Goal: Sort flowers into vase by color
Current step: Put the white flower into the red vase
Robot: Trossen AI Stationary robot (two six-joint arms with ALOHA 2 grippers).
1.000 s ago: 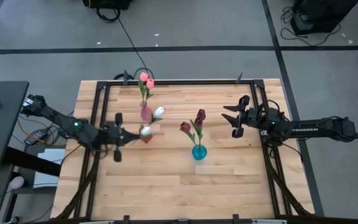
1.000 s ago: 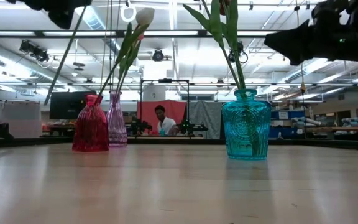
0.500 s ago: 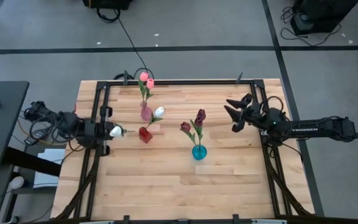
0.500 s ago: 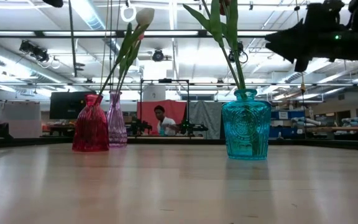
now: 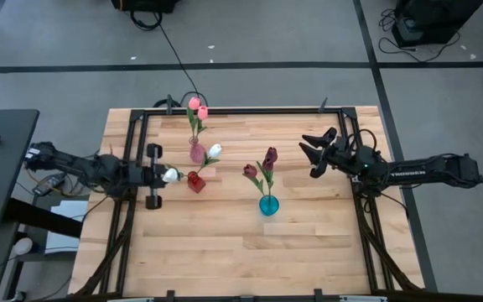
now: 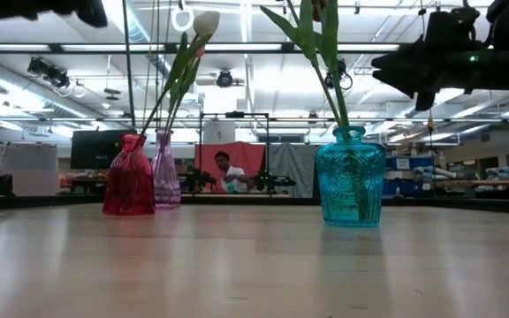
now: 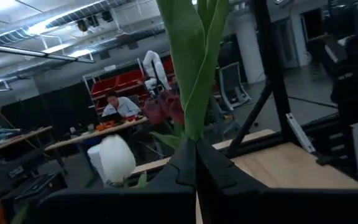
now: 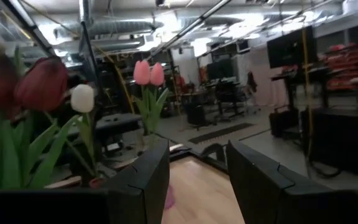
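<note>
My left gripper [image 5: 159, 175] is shut on a white tulip [image 5: 172, 175], just left of the red vase [image 5: 195, 182], which holds another white tulip [image 5: 215, 151]. In the low view the held stem [image 6: 129, 79] hangs upright and ends at the red vase's mouth [image 6: 132, 136]; I cannot tell if it is inside. Two pink tulips [image 5: 197, 106] stand in the purple vase [image 5: 197, 153]. Maroon tulips [image 5: 269, 156] stand in the teal vase [image 5: 268, 205]. My right gripper [image 5: 311, 152] hovers open at the right, holding nothing. My left gripper pinches the tulip between its two fingers where the green leaves wrap the stem [image 7: 196, 132]. The fingers come about level from the table's left and lie across the stem. The leaves [image 7: 194, 62] rise above the fingers, and the stem hangs below them, clear of the table.
A black frame [image 5: 132, 143] runs around the wooden table. The three vases stand in the table's middle, and bare wood [image 5: 250, 252] stretches along the near side. People sit at desks in the room beyond the far edge [image 6: 226, 168].
My left gripper, shut on the white tulip, drew back toward the table's left edge, then came back toward the red vase. The stem, slanted before, now hangs upright. My right gripper rolled in place and stayed open.
</note>
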